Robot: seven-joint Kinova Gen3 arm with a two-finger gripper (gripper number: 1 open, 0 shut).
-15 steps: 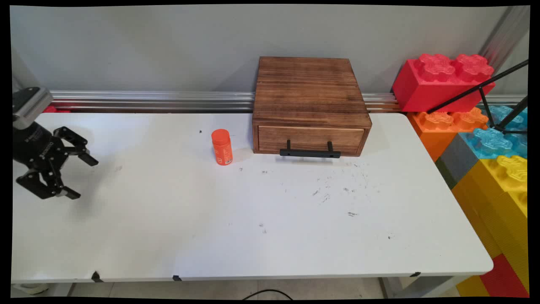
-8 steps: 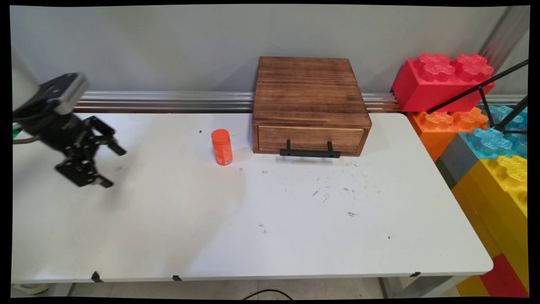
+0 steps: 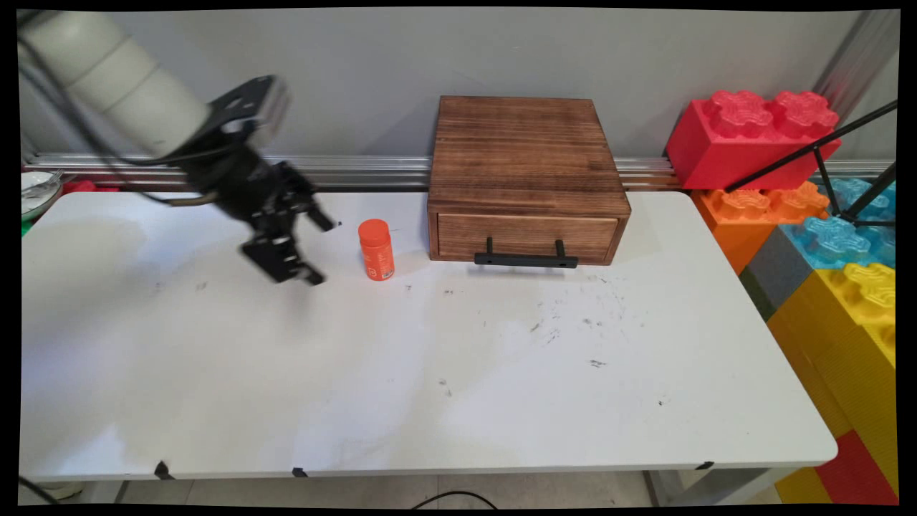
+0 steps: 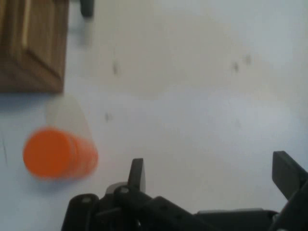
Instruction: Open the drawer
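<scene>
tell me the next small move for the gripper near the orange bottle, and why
Probably a short move sideways toward the small orange plastic bottle. The black two-finger gripper is open and empty, just left of it in the main view; in the hand view the bottle sits off to one side, outside the fingers.

This looks like a robotics lab or test room, not a home. A plain white surface (image 3: 501, 373), scuffed with dark marks, stands against a bare grey wall (image 3: 344, 72), with an aluminium rail (image 3: 322, 172) running along its far edge. At 3 o'clock, oversized toy building blocks (image 3: 752, 140) in red, orange, blue and yellow are stacked as a barrier, and a black tripod leg (image 3: 817, 154) crosses them. A white robot arm (image 3: 114, 79) with hanging cables reaches in from 10 o'clock.
</scene>
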